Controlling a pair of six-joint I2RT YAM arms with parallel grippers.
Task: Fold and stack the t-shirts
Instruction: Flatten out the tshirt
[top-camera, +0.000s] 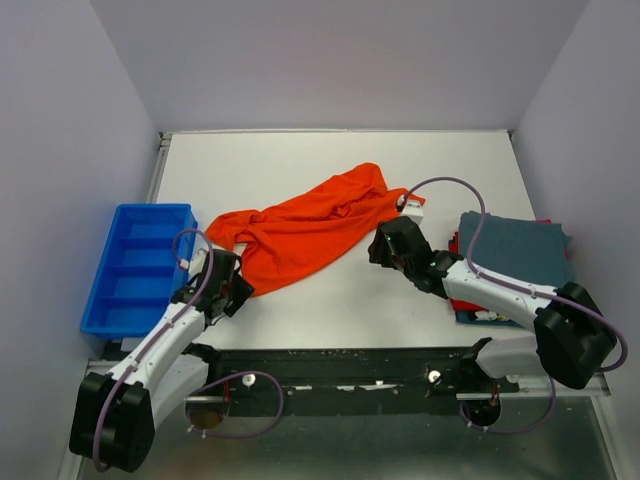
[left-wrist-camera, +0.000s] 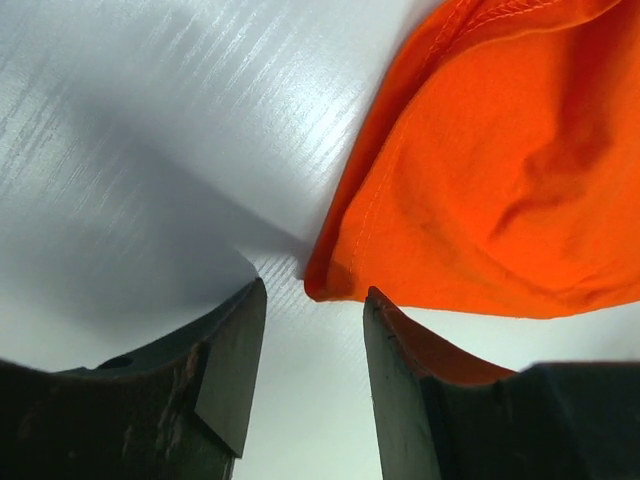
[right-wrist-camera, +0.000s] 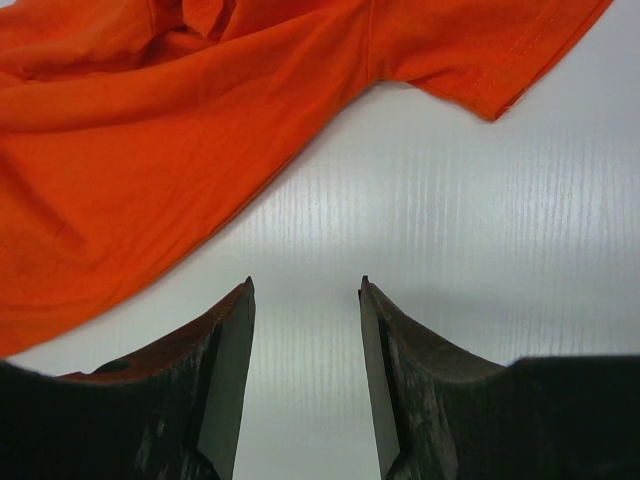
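A: Where is the orange shirt (top-camera: 310, 232) now?

B: It lies crumpled in the middle of the tabletop (top-camera: 330, 160) and is not yet folded. In the top view its long axis runs on a diagonal, from the near left to the far right. The far right end, with a sleeve (right-wrist-camera: 480, 60), points toward the back of the tabletop. The near left end points toward the blue bin (top-camera: 150, 210).

A: How will it handle, in your opinion?

B: It looks thin, light and very soft. It will not keep any shape; it will sag and drag when it is lifted, and it may slide a little on the smooth tabletop. It is not fragile. I would take it at a stitched edge, because a seam gives more to pinch than the flat middle.

A: Which edges are near?

B: A hemmed corner (left-wrist-camera: 330, 270) lies just in front of the left gripper (left-wrist-camera: 313, 290), whose jaws are spread apart and hold nothing. The right gripper (right-wrist-camera: 305, 285) is also spread and empty, above bare tabletop. The long edge of the shirt is just beside it, and the sleeve is a little further away.

A: And the other shirts?

B: A stack of folded shirts (top-camera: 515, 250), with a dark teal one on top, sits at the right side, apart from the orange one.

A: What could go wrong?

B: If only one layer is pinched, the cloth may twist instead of spreading flat.
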